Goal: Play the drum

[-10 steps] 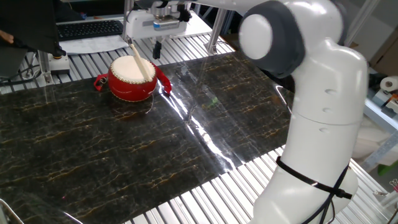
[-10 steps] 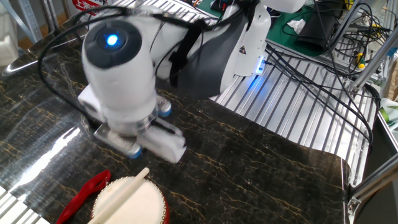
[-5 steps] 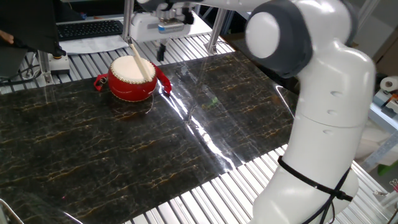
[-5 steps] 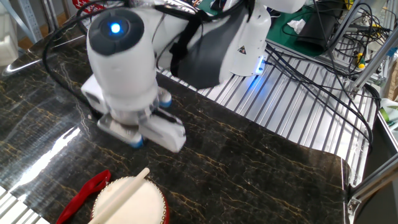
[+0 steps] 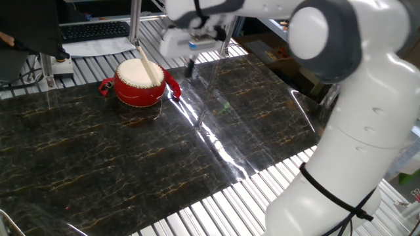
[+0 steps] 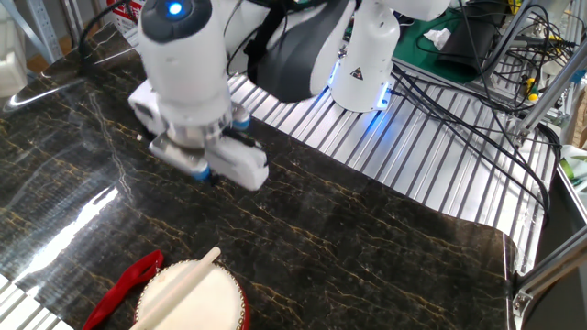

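The red drum [image 5: 139, 84] with a cream skin stands at the far left of the dark marbled mat [image 5: 164, 151]. A pale wooden stick [image 5: 149, 65] lies across its top. In the other fixed view the drum [image 6: 197, 301] is at the bottom edge with the stick [image 6: 181, 280] on it and a red handle [image 6: 127, 282] to its left. My gripper [image 5: 190, 69] hangs to the right of the drum, apart from it. Its dark fingers look closed together and hold nothing. In the other fixed view the gripper [image 6: 207, 174] is beyond the drum, its fingers mostly hidden under the hand.
A keyboard [image 5: 92, 29] and a metal post [image 5: 134, 16] stand behind the drum. The mat lies on a slatted metal table [image 5: 216, 203]. My arm's base [image 6: 362, 69] and several cables [image 6: 459, 101] are at the far side in the other view.
My gripper has moved away from above the drum, to the right in one view and farther back in the other. The drum and stick have not moved.
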Robot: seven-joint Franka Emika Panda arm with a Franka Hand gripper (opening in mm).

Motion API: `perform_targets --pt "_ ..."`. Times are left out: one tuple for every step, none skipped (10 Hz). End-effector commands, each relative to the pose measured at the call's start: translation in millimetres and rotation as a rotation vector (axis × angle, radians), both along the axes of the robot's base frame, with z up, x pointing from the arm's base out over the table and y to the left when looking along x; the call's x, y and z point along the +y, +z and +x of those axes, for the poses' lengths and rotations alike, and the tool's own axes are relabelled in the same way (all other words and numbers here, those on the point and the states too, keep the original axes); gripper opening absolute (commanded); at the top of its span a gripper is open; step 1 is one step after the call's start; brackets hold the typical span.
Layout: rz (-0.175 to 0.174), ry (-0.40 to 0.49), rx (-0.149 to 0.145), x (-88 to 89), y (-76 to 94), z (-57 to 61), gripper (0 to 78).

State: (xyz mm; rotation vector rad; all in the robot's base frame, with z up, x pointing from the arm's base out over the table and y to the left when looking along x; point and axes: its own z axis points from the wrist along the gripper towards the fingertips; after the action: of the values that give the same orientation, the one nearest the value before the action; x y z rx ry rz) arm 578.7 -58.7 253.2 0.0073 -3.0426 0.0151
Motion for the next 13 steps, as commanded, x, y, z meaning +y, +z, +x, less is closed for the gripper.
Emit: perform_targets --pt "-0.017 -0.101 0.011 -17.5 -6.1 -38.6 1.1" --pt "-0.025 -0.108 0.011 -16.6 -2.7 -40.8 1.1" --pt "-0.017 -0.093 -0.012 -15.5 10.2 -46.9 1.1" --pt "0.002 -0.069 -0.041 -12.5 13.9 -48.5 1.1" --pt "0.003 -0.033 -0.064 -10.2 14.9 -49.7 1.1" --pt "0.005 -0.011 -0.073 -9.0 15.3 -49.4 1.1" --pt "0.003 0.000 -0.075 -8.3 15.7 -47.5 1.1" --pt "0.001 0.001 -0.065 -7.9 16.2 -46.4 1.1" --pt "0.004 -0.012 -0.045 -7.3 16.6 -46.7 1.1" --pt "0.007 -0.017 -0.045 -6.6 17.0 -47.1 1.1" --pt "0.007 -0.028 -0.047 -3.3 19.6 -48.0 1.1" --pt "0.007 -0.038 -0.047 0.0 23.0 -47.7 1.1" --pt "0.004 -0.052 -0.048 3.3 25.8 -47.6 1.1"
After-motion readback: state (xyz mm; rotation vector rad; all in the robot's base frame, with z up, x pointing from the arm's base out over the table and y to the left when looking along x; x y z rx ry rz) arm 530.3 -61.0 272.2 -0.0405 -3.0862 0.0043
